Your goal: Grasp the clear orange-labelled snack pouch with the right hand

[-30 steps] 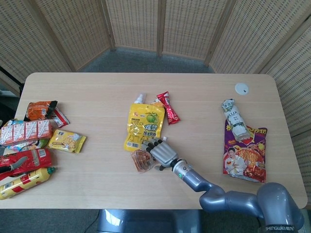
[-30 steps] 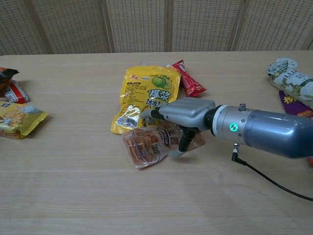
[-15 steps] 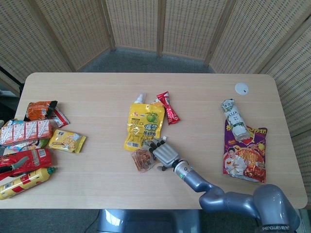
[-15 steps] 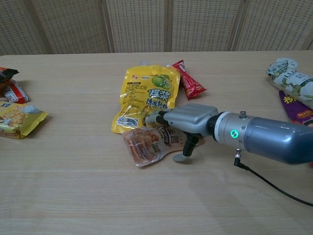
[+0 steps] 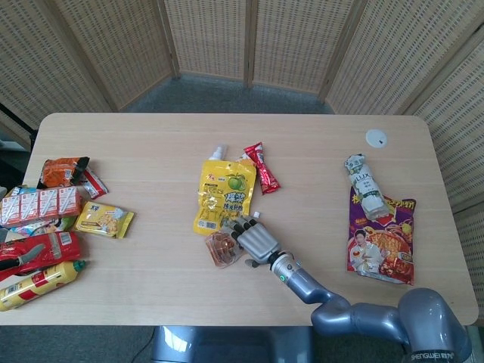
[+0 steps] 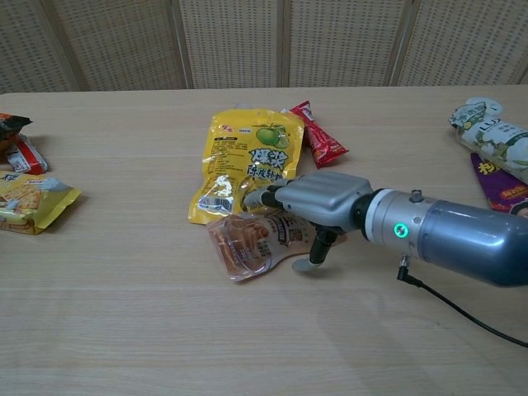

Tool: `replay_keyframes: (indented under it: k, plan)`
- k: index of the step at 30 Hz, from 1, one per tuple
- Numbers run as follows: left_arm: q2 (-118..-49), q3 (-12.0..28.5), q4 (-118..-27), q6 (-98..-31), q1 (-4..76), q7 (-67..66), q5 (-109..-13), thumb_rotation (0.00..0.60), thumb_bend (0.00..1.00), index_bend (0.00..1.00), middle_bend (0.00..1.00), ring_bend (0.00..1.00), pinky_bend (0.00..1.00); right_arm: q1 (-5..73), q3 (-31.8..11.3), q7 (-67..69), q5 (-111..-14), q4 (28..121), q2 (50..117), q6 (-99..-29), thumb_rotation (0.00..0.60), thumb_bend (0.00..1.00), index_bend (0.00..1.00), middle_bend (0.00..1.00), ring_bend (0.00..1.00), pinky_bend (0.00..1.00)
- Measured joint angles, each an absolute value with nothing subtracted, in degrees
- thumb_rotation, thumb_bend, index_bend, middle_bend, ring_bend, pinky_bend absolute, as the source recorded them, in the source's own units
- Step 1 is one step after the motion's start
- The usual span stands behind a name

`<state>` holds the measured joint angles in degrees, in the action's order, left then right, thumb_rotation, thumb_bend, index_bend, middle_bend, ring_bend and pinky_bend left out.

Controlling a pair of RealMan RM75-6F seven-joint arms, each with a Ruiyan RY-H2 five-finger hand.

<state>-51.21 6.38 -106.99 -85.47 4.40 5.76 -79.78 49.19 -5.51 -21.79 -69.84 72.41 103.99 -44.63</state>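
Your right hand lies flat over the orange-labelled pouch, thumb down at its 3 o'clock edge; no firm pinch is visible. The pouch lies on the counter, touching the yellow pouch at 12 o'clock. Closing now risks catching that one, or slipping off the film.

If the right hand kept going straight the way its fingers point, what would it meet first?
The right hand already lies over the clear pouch, fingers pointing toward the yellow pouch. Going on, it would likely reach that yellow pouch's lower edge first, though depth is uncertain.
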Motion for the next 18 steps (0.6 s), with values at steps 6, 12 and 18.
replay_keyframes:
  k: [6,12,18]
  plan:
    - [-51.0,6.4,-107.1,-85.8,4.2,6.2,-79.9,0.39,0.0,0.0,0.0,0.0,0.0,49.1,-5.5,-23.5,-68.7,72.8,104.7,-44.7,0.6,0.26,0.0,0.0,0.0,0.0]
    - [-50.8,6.4,-107.0,-85.9,4.1,6.7,-80.0,0.388,0.0,0.0,0.0,0.0,0.0,49.8,-5.7,-25.0,-67.4,72.1,105.4,-43.6,0.6,0.25,0.0,0.0,0.0,0.0]
    - [-50.7,6.5,-106.8,-85.8,4.2,7.1,-79.9,0.389,0.0,0.0,0.0,0.0,0.0,50.2,-5.8,-26.7,-66.8,71.7,105.6,-43.6,0.6,0.26,0.0,0.0,0.0,0.0]
